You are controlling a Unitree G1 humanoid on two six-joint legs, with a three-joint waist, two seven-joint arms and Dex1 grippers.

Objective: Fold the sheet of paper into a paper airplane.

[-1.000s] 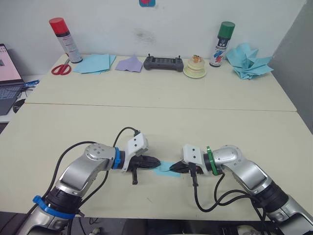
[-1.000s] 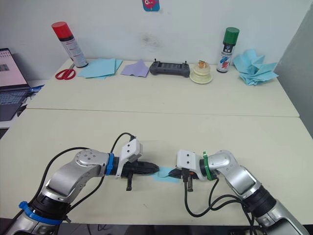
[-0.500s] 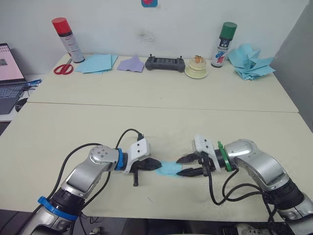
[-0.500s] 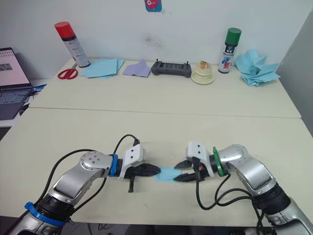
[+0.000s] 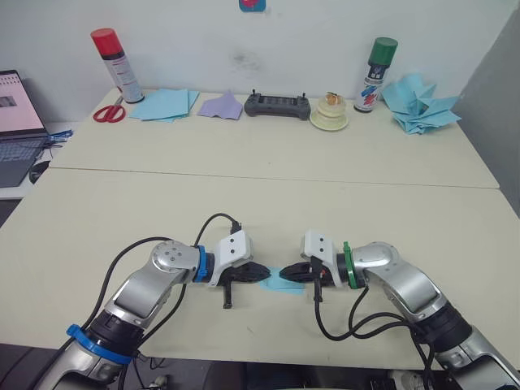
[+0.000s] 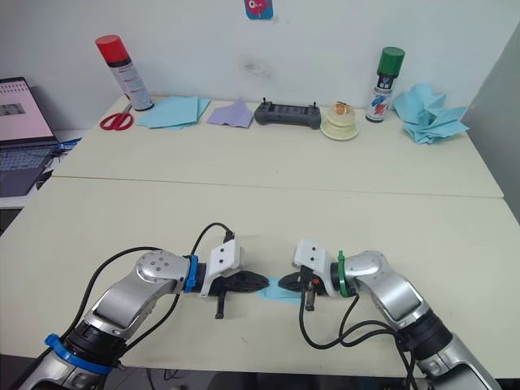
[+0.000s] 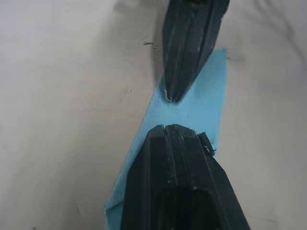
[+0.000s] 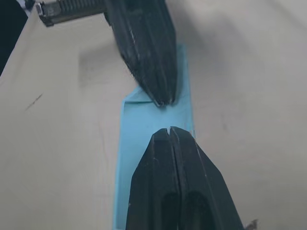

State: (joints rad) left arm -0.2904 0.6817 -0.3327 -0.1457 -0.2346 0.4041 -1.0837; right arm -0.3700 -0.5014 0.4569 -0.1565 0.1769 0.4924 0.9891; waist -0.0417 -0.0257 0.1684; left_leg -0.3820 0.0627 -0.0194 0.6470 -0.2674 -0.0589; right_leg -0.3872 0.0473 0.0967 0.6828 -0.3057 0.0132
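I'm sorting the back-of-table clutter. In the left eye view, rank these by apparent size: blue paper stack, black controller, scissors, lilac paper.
1. Blue paper stack, largest.
2. Black controller, a little smaller.
3. Lilac paper.
4. Scissors. These last two look close; the scissors seem slightly smaller, but I wouldn't insist.

All lie about equally far from the camera.

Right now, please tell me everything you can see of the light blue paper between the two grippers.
The paper is thin, light blue and folded into a narrow flat strip with sharp creased edges. It lies flat on the front table, near its front edge. The left gripper and the right gripper meet over it from opposite sides, tips almost touching. Both have their fingers shut, pressing down on the strip. One end of the strip shows a small folded corner. No upright fin can be seen.
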